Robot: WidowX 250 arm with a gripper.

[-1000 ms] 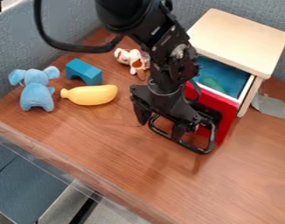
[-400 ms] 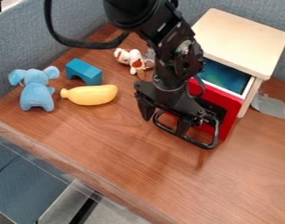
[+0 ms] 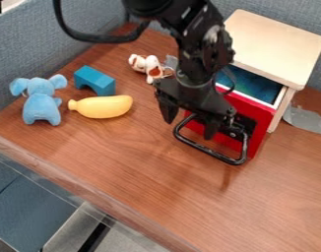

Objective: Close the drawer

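My gripper (image 3: 189,120) hangs just in front of the red drawer front (image 3: 255,118), its two fingers pointing down and spread apart, with nothing seen between them. The drawer stands partly pulled out of the small wooden cabinet (image 3: 275,44), and its blue inside (image 3: 255,86) shows below the cabinet's top. A black loop handle (image 3: 215,155) sticks out low from the drawer front, close beside the right finger; whether they touch I cannot tell. The arm covers the left part of the drawer.
To the left lie a yellow banana (image 3: 103,107), a blue arch block (image 3: 95,80) and a blue plush elephant (image 3: 41,101). A small white and brown plush (image 3: 147,66) lies behind the gripper. Grey tape (image 3: 306,119) is on the table (image 3: 143,172) right of the cabinet.
The drawer has moved a little back toward the cabinet, so less of its inside shows. My gripper has shifted slightly up and to the right in the view.
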